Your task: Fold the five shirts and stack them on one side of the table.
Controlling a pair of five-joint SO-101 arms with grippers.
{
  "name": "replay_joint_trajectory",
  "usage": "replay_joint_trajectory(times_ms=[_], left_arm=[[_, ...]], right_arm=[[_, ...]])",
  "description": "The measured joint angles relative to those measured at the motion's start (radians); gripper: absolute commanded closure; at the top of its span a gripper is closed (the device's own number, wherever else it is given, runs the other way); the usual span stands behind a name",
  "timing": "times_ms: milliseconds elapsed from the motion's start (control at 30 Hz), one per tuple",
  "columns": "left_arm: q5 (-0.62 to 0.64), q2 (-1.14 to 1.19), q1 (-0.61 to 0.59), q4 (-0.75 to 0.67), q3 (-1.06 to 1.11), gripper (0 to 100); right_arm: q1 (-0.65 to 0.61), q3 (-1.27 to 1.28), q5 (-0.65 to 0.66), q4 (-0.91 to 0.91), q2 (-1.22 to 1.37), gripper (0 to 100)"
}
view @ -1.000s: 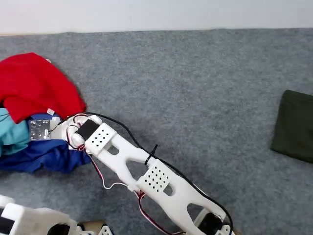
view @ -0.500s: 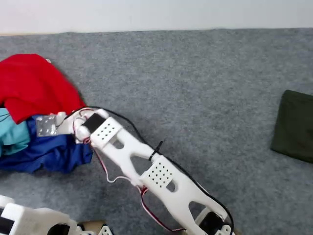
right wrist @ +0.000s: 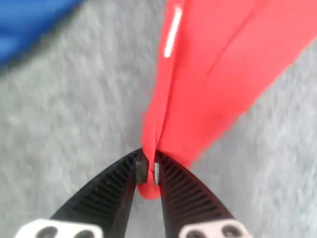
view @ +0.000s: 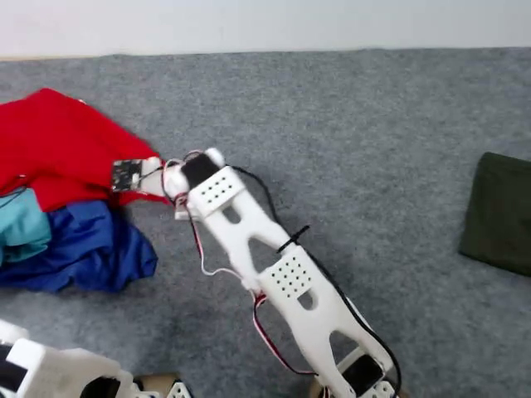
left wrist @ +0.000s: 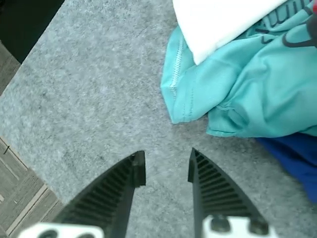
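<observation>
Shirts counted: four in the high view, one of each colour.
Red shirt [view: 58, 145]: at the left of the bench [view: 348, 124], topmost in a heap, its edge drawn out toward the bench middle.
Teal shirt [view: 21, 232]: crumpled, partly under the red shirt, touching it.
Blue shirt [view: 83, 253]: crumpled, just beside the teal shirt on the near side of the heap.
Dark green shirt [view: 502, 211]: folded flat, alone at the right edge, well apart from the heap.
Right gripper [right wrist: 147, 171]: fingers closed on a bunched edge of the red shirt, and the cloth runs away from the pinch in folds.
Left gripper [left wrist: 166, 171]: fingers apart, holding nothing, above bare bench near the teal shirt's hem.
White piece [left wrist: 223, 20]: one, lying over the teal shirt; cannot tell whether it is a shirt.
</observation>
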Motion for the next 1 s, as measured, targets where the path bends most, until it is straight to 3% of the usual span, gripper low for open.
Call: replay_joint_trajectory(times_ms=[333,1000], left_arm=[[0.0,0.0,0.058,0.011,0.0,85],[0.002,0.0,0.483,0.282,-0.117,85]], right_arm=[[0.146,-0.178,-0.003,0.184,-0.017,98.7],[0.381,-0.18,-0.143,0.186,-0.175,98.7]])
